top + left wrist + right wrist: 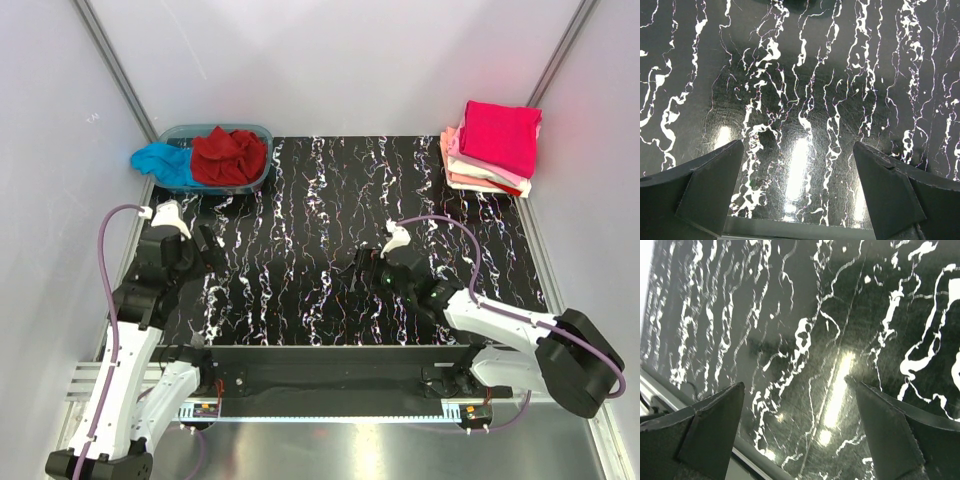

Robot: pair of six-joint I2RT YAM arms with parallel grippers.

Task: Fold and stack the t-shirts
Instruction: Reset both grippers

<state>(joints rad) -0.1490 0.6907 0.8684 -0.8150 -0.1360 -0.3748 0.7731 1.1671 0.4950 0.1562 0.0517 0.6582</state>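
Observation:
A stack of folded t-shirts [490, 148] lies at the far right corner, a bright pinkish-red one on top of pale pink and white ones. A crumpled dark red t-shirt [229, 155] fills the tub, and a turquoise t-shirt [162, 163] hangs over its left side. My left gripper [207, 248] hovers open over the left of the black marbled mat [320, 215], nothing between its fingers [710, 185]. The right gripper [368, 266] is open over the mat's middle, also empty, fingers [890, 430] wide apart. Both wrist views show mat and the metal rail at its edge.
The clear blue-tinted tub [222, 183] stands at the far left corner of the mat. White walls with metal struts close in the back and sides. The mat's near edge [800, 227] and a metal rail [330, 405] run by the arm bases.

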